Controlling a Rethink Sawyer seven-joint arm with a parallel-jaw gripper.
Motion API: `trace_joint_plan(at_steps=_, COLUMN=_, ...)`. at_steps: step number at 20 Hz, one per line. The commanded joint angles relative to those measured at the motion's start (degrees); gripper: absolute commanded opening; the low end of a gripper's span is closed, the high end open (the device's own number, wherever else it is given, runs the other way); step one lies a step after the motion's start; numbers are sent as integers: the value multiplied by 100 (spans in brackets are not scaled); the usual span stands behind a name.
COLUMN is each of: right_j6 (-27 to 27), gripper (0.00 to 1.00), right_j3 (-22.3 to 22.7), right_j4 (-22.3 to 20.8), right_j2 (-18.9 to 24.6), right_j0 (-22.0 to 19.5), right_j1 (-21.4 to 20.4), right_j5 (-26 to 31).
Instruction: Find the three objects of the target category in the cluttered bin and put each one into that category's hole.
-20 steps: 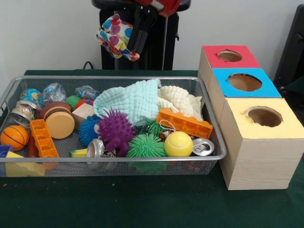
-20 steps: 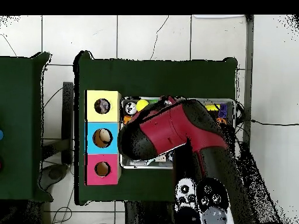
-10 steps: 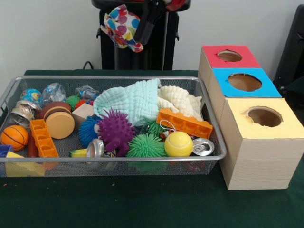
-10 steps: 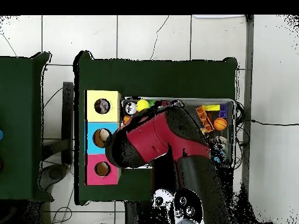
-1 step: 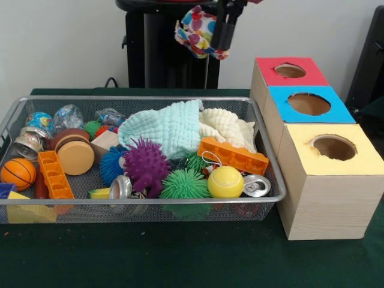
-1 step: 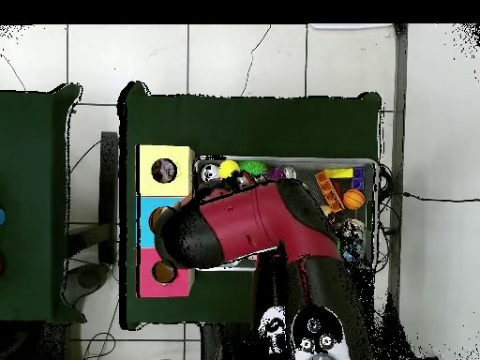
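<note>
Gripper clenched on polka-dot cloth, high above bin. Advice: centre over chosen hole (which one unclear) on boxes, lower before release so cloth doesn't snag rim.

Front camera faces bin closely; overhead looks straight down on it.

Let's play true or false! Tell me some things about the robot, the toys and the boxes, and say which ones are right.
1. The gripper holds a polka-dot cloth up in the air. True.
2. The yellow tennis ball sits inside the wire mesh bin. True.
3. The red-topped box is nearest the camera. False: the yellow-topped box is.
4. The orange basketball lies on the blue-topped box. False: it is in the bin.
</note>
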Motion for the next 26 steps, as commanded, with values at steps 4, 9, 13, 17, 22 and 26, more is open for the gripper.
trace_joint_plan(at_steps=4, right_j6=694, gripper=0, right_j3=1053, right_j4=1354, right_j2=268, right_j0=-117, right_j1=488, right_j5=147)
trace_joint_plan(at_steps=9, right_j6=300, gripper=0, right_j3=1077, right_j4=1463, right_j2=466, right_j0=-209, right_j1=692, right_j5=-203)
trace_joint_plan(at_steps=13, right_j6=701, gripper=0, right_j3=940, right_j4=1732, right_j2=446, right_j0=-141, right_j1=948, right_j5=-489)
trace_joint_plan(at_steps=17, right_j6=898, gripper=0, right_j3=605, right_j4=1944, right_j2=428, right_j0=-22, right_j1=1216, right_j5=-622)
trace_joint_plan(at_steps=22, right_j6=948, gripper=0, right_j3=403, right_j4=2354, right_j2=616, right_j0=17, right_j1=1584, right_j5=-913)
trace_joint_plan(at_steps=26, right_j6=830, gripper=0, right_j3=339, right_j4=2509, right_j2=730, right_j0=-29, right_j1=1748, right_j5=-1136)
